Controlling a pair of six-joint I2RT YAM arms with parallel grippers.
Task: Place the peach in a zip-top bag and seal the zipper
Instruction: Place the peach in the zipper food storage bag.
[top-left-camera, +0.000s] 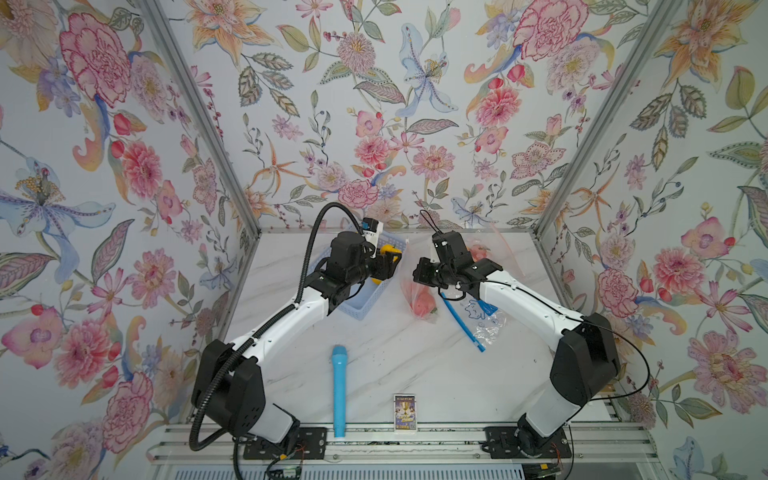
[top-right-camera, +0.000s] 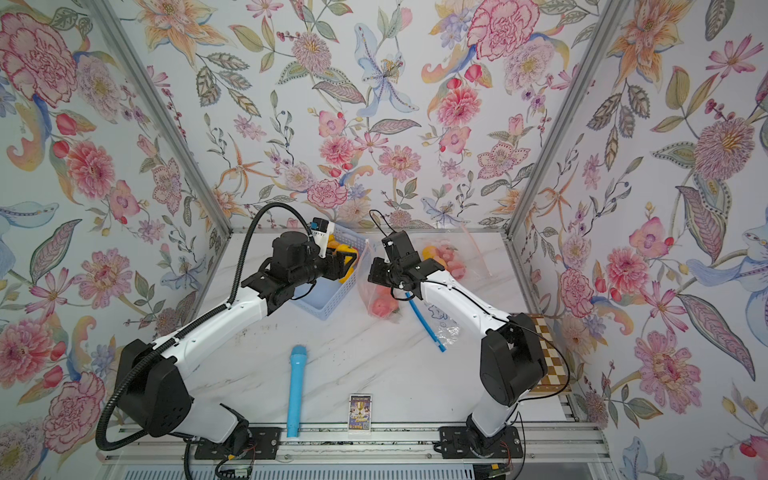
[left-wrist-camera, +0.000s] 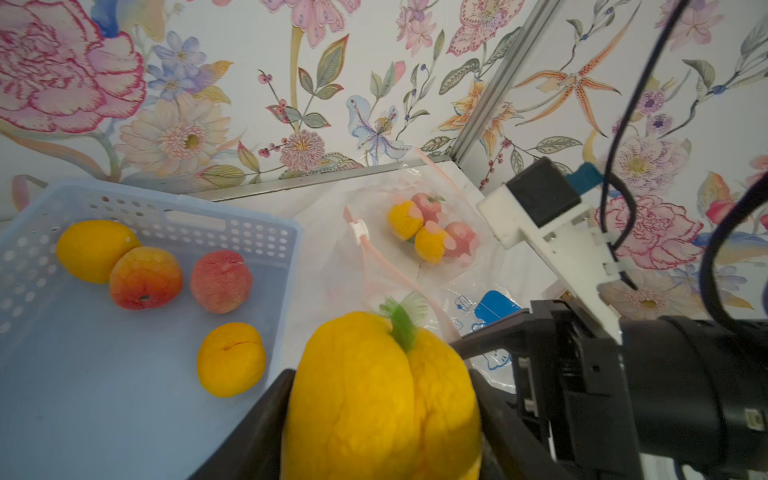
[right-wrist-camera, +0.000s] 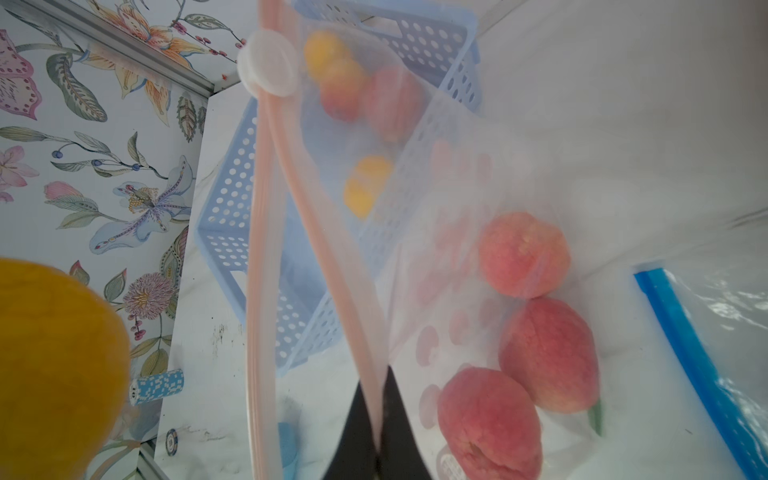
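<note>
The step in hand looks like the transfer. The left gripper, jaws spread about halfway, clasps the yellow peach over the basket rim. The right gripper, clamped tight, pinches the zipper rim of the zip-top bag, which holds 3 pink peaches. Next, the peach likely needs to go toward 4 o'clock into the narrow mouth. Both arms reach toward 12 o'clock, wrists turned inward.

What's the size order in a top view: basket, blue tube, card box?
1. basket: largest by area, even with the left arm hiding part of it.
2. blue tube: long but thin.
3. card box: clearly smallest.
The tube and box lie nearer the camera, so their true sizes are unsure.
</note>
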